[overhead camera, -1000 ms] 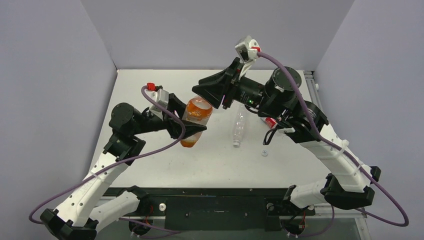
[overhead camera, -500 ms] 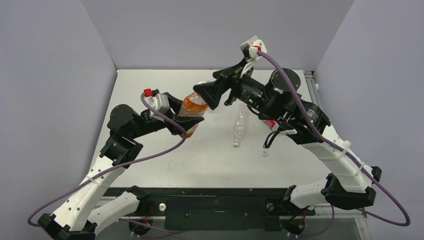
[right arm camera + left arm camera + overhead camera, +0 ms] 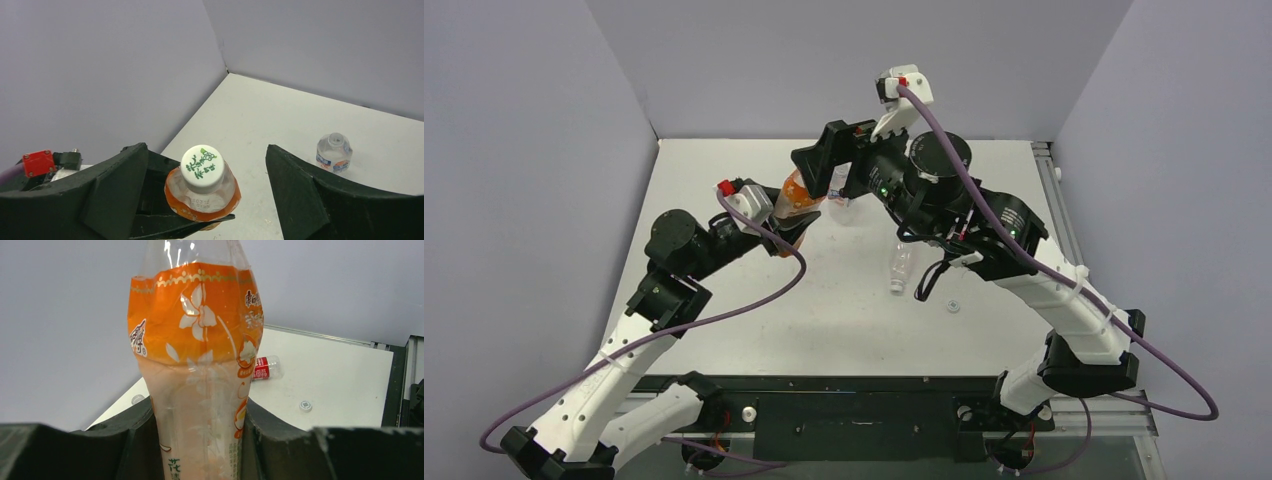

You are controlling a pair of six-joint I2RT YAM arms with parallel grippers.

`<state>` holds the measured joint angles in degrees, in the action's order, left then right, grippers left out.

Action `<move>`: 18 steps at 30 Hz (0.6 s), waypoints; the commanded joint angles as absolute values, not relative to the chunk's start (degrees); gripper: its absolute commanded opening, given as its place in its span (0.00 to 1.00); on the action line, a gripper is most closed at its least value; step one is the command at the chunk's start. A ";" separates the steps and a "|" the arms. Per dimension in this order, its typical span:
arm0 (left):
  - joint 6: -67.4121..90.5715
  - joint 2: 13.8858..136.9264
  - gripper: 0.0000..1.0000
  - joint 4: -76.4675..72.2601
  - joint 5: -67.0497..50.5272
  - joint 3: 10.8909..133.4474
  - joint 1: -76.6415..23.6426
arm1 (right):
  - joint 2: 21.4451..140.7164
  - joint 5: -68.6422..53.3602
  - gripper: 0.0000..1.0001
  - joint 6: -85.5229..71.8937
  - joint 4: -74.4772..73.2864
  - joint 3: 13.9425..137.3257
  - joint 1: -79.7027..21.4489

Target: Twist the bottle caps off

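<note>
Over table [image 3: 724,170], left pincer [image 3: 200,435] clamps bottle [image 3: 197,325]; right pincer [image 3: 204,152], spread, seemingly clears white cap [image 3: 202,170].

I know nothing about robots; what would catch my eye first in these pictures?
The orange bottle clamped in the left gripper, left of the middle of the table, stands out first. Its white cap with green print sits untouched between the wide-open fingers of the right gripper. A clear bottle lies on the table further right.
</note>
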<state>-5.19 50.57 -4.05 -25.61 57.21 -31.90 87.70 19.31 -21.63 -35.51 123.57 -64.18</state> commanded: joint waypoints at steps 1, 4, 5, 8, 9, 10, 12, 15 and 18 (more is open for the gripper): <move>-5.14 49.69 0.00 -5.43 -23.45 57.13 -32.17 | 88.35 22.54 0.80 -22.18 -35.70 124.15 -64.47; -5.10 49.69 0.00 -4.95 -23.23 57.19 -32.24 | 88.52 21.87 0.72 -22.45 -34.09 123.36 -64.38; -5.05 49.72 0.00 -4.71 -23.19 57.21 -32.29 | 88.68 21.53 0.66 -22.53 -33.44 123.30 -64.41; -4.72 49.94 0.00 -4.37 -22.86 57.28 -32.34 | 89.07 21.26 0.53 -22.91 -32.32 123.19 -64.38; -4.65 49.98 0.00 -4.17 -22.68 57.29 -32.39 | 89.24 21.09 0.47 -23.15 -31.66 122.97 -64.35; -4.50 50.05 0.00 -4.11 -22.59 57.37 -32.42 | 89.36 20.92 0.45 -23.31 -31.43 122.92 -64.29; -4.12 50.29 0.00 -4.06 -22.37 57.42 -32.50 | 89.92 19.83 0.42 -23.64 -31.10 123.20 -64.19; -3.75 50.59 0.00 -4.09 -22.08 57.68 -32.60 | 91.73 18.80 0.53 -24.23 -32.25 124.96 -63.94; -3.69 50.62 0.00 -4.14 -22.11 57.90 -32.76 | 92.73 18.52 0.60 -24.45 -32.95 125.67 -63.78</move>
